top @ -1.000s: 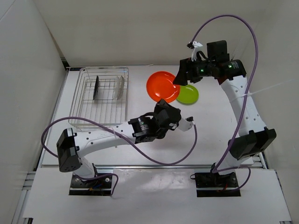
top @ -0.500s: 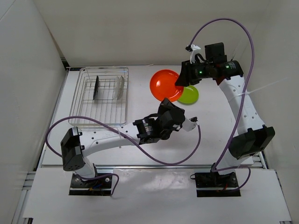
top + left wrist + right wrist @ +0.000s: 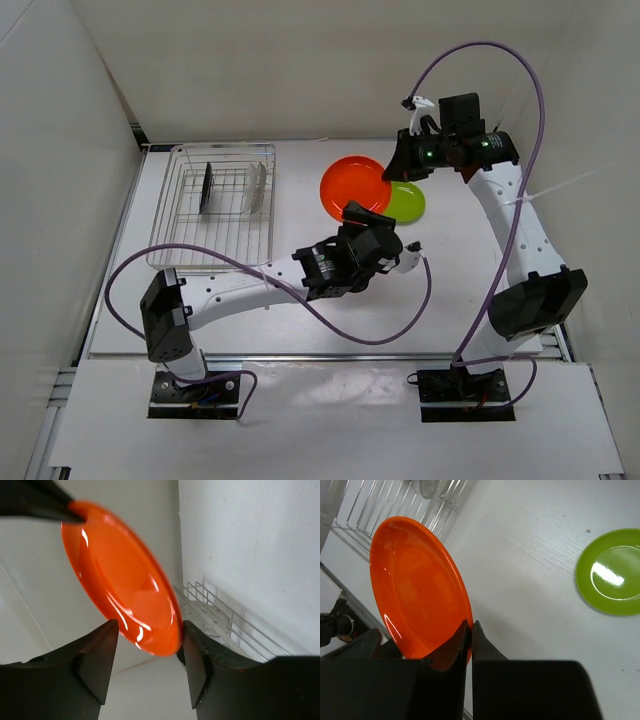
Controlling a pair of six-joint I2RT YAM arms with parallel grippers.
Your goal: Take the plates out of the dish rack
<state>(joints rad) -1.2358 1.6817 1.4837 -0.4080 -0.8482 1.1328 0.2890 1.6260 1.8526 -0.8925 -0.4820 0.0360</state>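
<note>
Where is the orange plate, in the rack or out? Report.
Out: right claw pinches the orange plate, away from the dish rack.

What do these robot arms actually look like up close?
Both the left arm and right arm have white links, chunky black joints, a looping purple cable and flat black fingers. Small green lights glow on the right one.

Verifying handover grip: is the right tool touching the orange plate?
Touching. Right wrist view: the right tool is pinched shut on the rim of the orange plate, no gap.
</note>
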